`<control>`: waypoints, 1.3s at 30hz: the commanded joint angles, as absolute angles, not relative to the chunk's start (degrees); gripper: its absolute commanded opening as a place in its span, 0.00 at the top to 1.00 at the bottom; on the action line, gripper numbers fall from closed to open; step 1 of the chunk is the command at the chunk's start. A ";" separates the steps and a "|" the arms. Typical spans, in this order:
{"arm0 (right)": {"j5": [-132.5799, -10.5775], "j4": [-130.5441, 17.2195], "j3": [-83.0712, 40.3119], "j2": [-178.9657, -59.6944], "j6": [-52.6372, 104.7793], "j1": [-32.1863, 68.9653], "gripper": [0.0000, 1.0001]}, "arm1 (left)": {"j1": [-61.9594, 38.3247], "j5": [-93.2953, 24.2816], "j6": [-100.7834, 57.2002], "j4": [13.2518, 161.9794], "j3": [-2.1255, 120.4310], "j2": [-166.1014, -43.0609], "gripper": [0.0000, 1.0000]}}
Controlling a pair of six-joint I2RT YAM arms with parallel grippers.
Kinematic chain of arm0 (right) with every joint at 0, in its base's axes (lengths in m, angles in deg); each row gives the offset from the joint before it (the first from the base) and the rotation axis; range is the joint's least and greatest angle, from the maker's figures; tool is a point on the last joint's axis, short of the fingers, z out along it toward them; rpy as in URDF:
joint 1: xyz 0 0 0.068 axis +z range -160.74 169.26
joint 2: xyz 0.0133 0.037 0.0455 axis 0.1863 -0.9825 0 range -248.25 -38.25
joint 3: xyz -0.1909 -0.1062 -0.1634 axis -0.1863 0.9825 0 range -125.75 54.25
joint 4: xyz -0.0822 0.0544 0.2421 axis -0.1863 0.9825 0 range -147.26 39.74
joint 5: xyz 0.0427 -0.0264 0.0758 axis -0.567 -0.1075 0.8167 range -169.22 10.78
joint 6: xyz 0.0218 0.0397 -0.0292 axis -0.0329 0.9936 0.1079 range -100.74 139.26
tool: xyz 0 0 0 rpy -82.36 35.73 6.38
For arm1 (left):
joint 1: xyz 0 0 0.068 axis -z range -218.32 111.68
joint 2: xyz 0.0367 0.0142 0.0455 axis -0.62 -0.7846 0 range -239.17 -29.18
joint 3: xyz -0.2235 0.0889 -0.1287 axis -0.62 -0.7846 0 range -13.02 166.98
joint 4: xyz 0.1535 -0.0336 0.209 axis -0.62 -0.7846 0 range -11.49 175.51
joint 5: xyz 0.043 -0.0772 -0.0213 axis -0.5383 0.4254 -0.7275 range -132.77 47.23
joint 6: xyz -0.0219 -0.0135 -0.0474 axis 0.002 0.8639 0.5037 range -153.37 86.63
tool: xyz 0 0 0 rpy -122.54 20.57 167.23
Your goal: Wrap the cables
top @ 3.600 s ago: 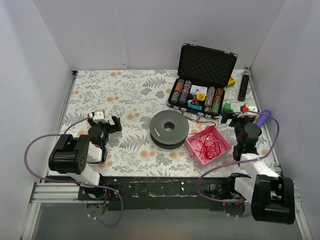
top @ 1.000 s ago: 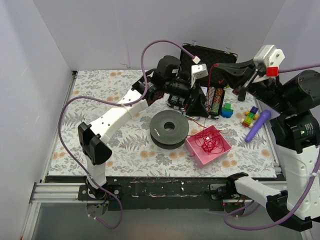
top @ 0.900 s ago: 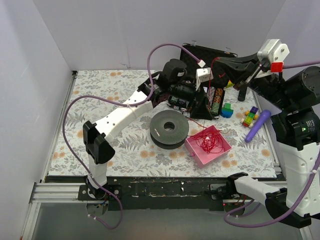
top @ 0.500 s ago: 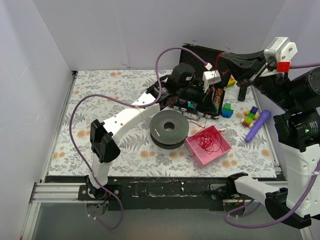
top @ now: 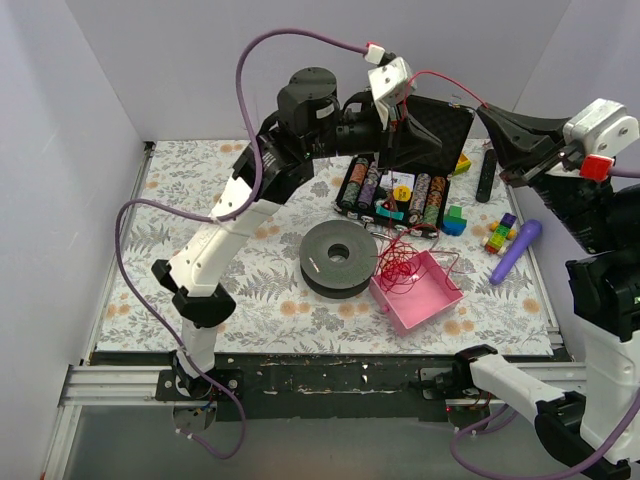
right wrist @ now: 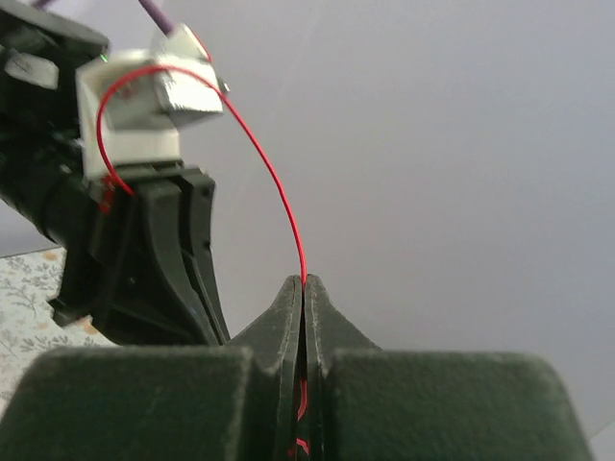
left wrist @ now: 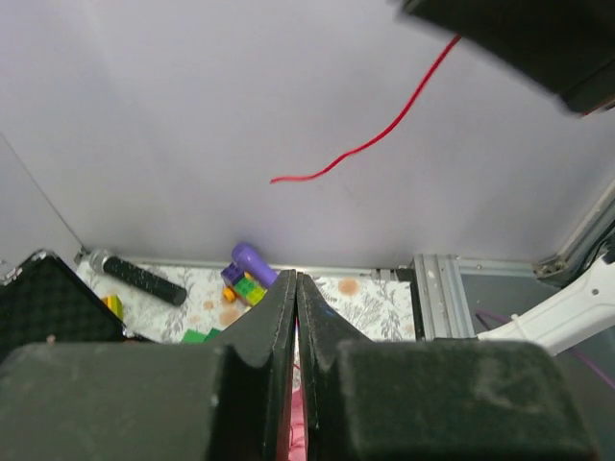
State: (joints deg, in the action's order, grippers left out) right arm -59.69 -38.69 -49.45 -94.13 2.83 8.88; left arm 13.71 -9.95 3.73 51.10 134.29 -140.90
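Observation:
The cables are thin red wire. A tangle [top: 398, 268] lies partly in the pink tray [top: 440, 305], beside the grey spool [top: 338, 258]. One strand [top: 440, 80] arcs through the air between both raised grippers. My left gripper [top: 408, 118] hangs high over the chip case with its jaws pressed together [left wrist: 296, 279]. A red strand seems to be pinched low between them and climbs to it from the tangle. My right gripper [top: 484, 112] is shut on the wire. In the right wrist view the strand [right wrist: 269, 168] leaves the closed tips [right wrist: 304, 283] and curls over the left wrist camera.
An open black case [top: 440, 125] with poker chips [top: 390, 190] stands at the back. A black microphone [top: 486, 172], coloured blocks [top: 498, 235], a green block [top: 455, 218] and a purple cylinder [top: 517, 250] lie at the right. White walls enclose the table.
My left gripper rose high from the left side of the table, moved over the chip case and closed; the tangle shifted toward the spool. The right gripper shut on the wire and rose high.

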 commanded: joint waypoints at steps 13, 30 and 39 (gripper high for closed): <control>-70.34 -34.41 -28.22 -95.47 5.01 9.04 0.78 | 13.63 -24.21 0.46 49.38 129.12 -136.49 1.00; -49.08 -38.51 5.28 -91.60 8.97 9.04 0.18 | 13.63 -35.91 1.96 51.67 126.55 -138.16 1.00; -50.14 -60.41 12.07 -97.91 11.70 9.04 0.14 | 13.63 -34.51 2.22 50.97 127.78 -137.55 1.00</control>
State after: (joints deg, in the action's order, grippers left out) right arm -53.09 -46.45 12.54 -94.72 10.35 8.94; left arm 13.65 -34.82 1.68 50.79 125.26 -139.48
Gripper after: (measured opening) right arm 0.854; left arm 0.013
